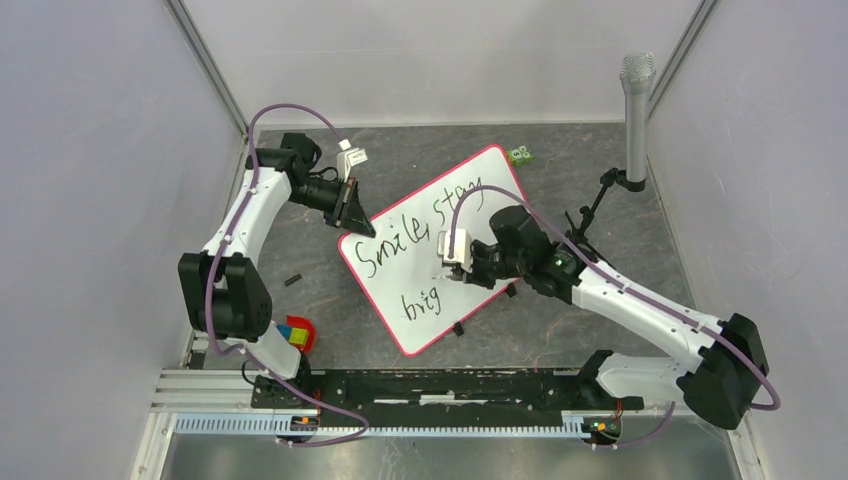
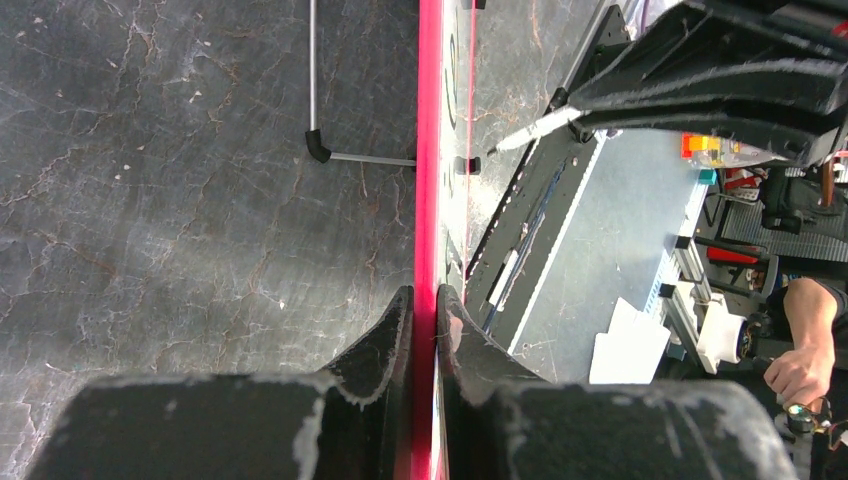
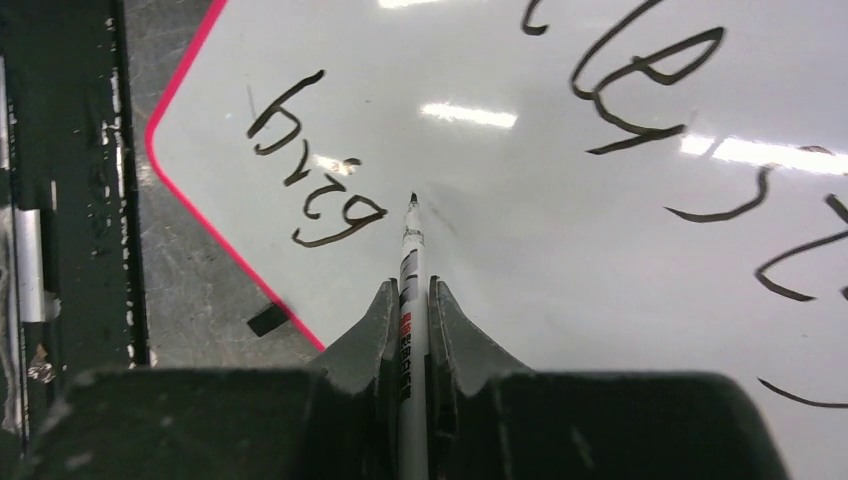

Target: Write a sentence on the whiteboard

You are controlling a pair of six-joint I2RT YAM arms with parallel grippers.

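- Top external view: the whiteboard (image 1: 395,290) is propped up cornerwise above the dark table (image 1: 600,190), in the middle between the two arms. Its right corner is covered by the right arm.
- The sentence (image 1: 392,250) reads "Smile, stay" on the upper line and "brig" on the lower. From above, the end of the lower line lies just beside the right gripper (image 1: 455,265).
- The left wrist view meets the board edge-on, so only its red frame (image 2: 428,150) and a thin strip of its white face show and no writing can be read.
- The right wrist view cuts off the upper line's letters at its top and right edges.
- The left arm reaches forward and inward. The left gripper (image 1: 355,215) is clamped narrowly on the board's upper-left edge, one finger on each face.
- The right arm stretches across from the right, wrist bent down over the board. Its jaws are pinched on a marker (image 3: 410,260).
- The marker's tip sits just beside the "g"; whether it touches the surface cannot be told.
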